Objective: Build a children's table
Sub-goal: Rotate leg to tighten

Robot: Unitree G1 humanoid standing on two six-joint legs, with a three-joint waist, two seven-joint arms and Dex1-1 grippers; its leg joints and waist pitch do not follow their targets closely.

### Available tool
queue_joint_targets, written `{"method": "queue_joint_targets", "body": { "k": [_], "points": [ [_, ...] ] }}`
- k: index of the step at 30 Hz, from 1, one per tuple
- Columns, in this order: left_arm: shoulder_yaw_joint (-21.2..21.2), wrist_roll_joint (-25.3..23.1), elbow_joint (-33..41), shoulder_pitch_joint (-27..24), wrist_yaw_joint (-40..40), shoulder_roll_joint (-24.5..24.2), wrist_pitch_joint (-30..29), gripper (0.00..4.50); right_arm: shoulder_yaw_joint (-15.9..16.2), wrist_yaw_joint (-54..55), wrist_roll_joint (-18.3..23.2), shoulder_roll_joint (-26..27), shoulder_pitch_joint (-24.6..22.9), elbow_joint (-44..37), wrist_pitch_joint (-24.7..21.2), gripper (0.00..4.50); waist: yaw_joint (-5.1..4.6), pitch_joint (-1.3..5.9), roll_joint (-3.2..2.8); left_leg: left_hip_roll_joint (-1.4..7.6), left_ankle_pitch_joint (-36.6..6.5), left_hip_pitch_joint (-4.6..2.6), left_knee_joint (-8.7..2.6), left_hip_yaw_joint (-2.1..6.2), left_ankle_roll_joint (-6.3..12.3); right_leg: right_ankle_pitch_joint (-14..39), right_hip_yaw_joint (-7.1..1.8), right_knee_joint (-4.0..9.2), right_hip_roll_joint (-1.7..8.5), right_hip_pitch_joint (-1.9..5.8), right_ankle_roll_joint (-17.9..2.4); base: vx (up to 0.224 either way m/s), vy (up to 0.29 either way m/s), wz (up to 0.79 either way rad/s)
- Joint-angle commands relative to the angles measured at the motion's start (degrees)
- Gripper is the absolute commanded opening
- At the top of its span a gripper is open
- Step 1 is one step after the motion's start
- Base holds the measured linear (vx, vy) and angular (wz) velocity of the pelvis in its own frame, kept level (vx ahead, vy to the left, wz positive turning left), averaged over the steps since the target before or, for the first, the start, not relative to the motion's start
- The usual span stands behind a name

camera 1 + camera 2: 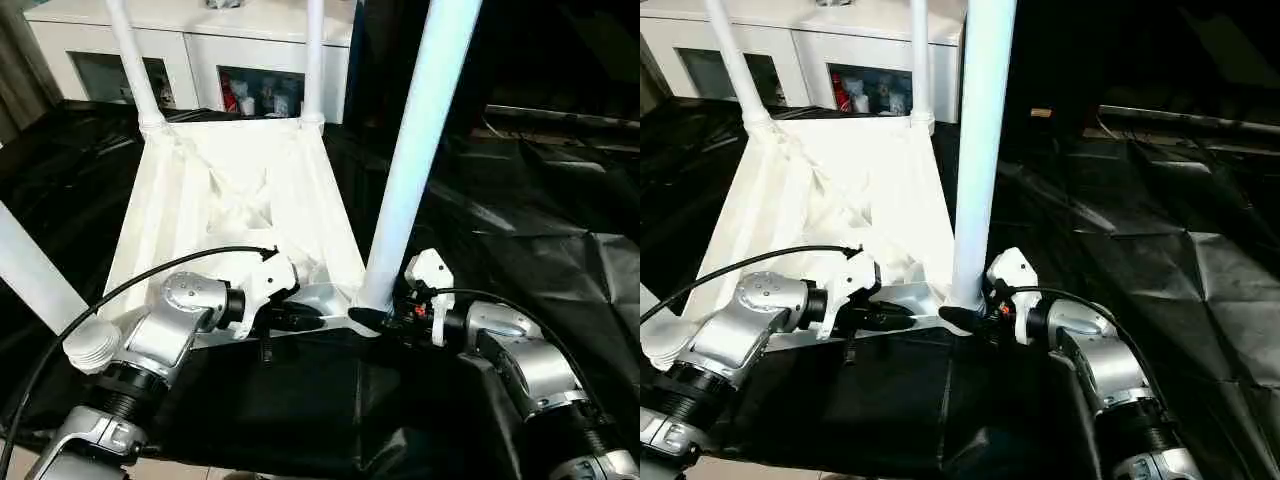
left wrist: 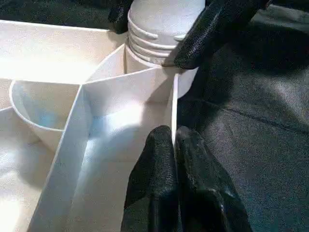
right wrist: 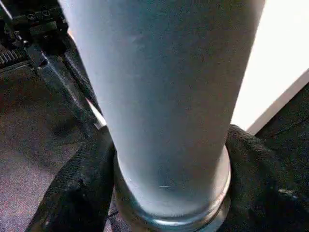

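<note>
Black sheeting covers the surface (image 1: 520,210) where the upturned tabletop (image 1: 230,190) lies, left pincer (image 2: 174,145) clamped on its rim, right pincer (image 3: 164,193) clamped on the near-right leg (image 1: 410,170), which could tilt and jam in its socket.

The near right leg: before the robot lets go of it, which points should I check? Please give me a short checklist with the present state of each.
1. Right gripper closed around the base of the near right leg: ok, a finger on each side.
2. Left gripper pinching the rim of the table top: ok.
3. Leg fully seated in its corner socket: cannot tell.
4. Leg upright: not ok; it leans a little in the head views.
5. Two far legs standing in their sockets: ok.
6. Near left leg fitted: cannot tell.
</note>
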State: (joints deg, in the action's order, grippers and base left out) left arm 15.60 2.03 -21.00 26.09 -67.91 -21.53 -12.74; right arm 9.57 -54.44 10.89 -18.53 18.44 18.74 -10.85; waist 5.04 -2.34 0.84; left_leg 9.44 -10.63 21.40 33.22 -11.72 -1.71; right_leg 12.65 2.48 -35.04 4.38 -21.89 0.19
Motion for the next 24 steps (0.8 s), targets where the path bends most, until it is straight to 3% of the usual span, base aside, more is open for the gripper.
{"method": "queue_joint_targets", "body": {
  "k": [1, 6, 8, 10, 13, 15, 20, 24],
  "points": [
    [-0.1, 2.9, -0.3, -1.1, -0.9, 0.9, -0.3, 0.00, 0.7, -1.7, 0.8, 0.0, -0.1, 0.1, 0.1, 2.78, -0.04, 2.86, 0.83, 4.22, -7.4, -1.06, -3.57, 1.80, 4.19, 4.7, -2.65, 3.70, 4.63, 1.85, -14.0, 0.000, 0.000, 0.00],
    [-0.1, 2.4, -0.1, -1.5, -0.2, 0.9, -0.9, 0.00, -0.1, 0.5, 0.7, 1.1, -0.8, 0.4, 0.2, 2.75, -0.09, 2.92, 0.70, 4.18, -6.7, -1.01, -3.49, 1.78, 4.44, 3.2, -2.64, 3.55, 4.59, 1.90, -14.3, 0.000, 0.000, 0.00],
    [-0.5, 1.1, -1.0, -1.2, 3.3, 1.9, -0.6, 0.00, -1.9, 6.0, 0.0, 3.1, -0.9, 1.7, 0.2, 2.75, -0.16, 2.78, 0.63, 4.23, -7.6, -1.09, -3.62, 1.79, 3.98, 4.6, -2.68, 3.76, 4.64, 1.73, -14.3, 0.000, 0.000, 0.00],
    [-0.4, -0.9, -3.1, -0.4, 8.5, 4.3, -0.1, 0.00, -4.2, 13.9, -0.8, 6.0, -0.8, 3.4, -0.1, 2.75, -0.47, 2.59, 0.74, 4.21, -9.7, -1.06, -3.91, 1.94, 2.62, 8.3, -2.66, 4.13, 4.68, 1.76, -13.8, 0.000, 0.000, 0.00],
    [-0.2, -3.0, -6.2, 1.2, 15.6, 8.5, 0.0, 0.00, -6.9, 24.9, -2.2, 10.2, -0.4, 5.7, 0.1, 2.74, -0.70, 2.33, 0.59, 4.19, -14.8, -1.57, -4.31, 2.19, -0.61, 17.6, -2.87, 5.17, 4.89, 1.30, -11.1, 0.000, 0.000, 0.00],
    [-0.1, -4.5, -9.3, 3.3, 22.7, 13.3, -0.5, 0.00, -8.8, 35.4, -3.9, 14.5, -0.1, 7.3, -0.1, 2.74, -0.82, 2.26, 0.44, 4.22, -16.3, -1.90, -4.48, 2.27, -1.69, 19.9, -3.02, 5.53, 4.85, 0.76, -10.0, 0.000, 0.000, 0.00],
    [0.5, -6.1, -13.6, 6.5, 30.1, 18.8, 0.3, 0.00, -7.4, 44.6, -7.8, 19.0, 1.4, 9.7, 1.5, 2.74, -0.45, 2.44, 0.31, 4.07, -16.2, -1.97, -4.53, 2.20, -1.82, 17.5, -3.16, 5.63, 4.73, 0.73, -9.0, 0.000, 0.000, 0.00],
    [0.9, -7.0, -13.6, 6.8, 29.3, 18.9, 1.3, 0.00, -5.9, 42.9, -8.7, 19.1, 2.0, 9.4, 3.2, 2.74, -0.31, 2.60, 0.33, 4.03, -14.1, -1.50, -4.42, 2.17, -0.08, 13.3, -3.10, 5.29, 4.78, 1.22, -9.0, 0.000, 0.000, 0.00]
  ]
}}
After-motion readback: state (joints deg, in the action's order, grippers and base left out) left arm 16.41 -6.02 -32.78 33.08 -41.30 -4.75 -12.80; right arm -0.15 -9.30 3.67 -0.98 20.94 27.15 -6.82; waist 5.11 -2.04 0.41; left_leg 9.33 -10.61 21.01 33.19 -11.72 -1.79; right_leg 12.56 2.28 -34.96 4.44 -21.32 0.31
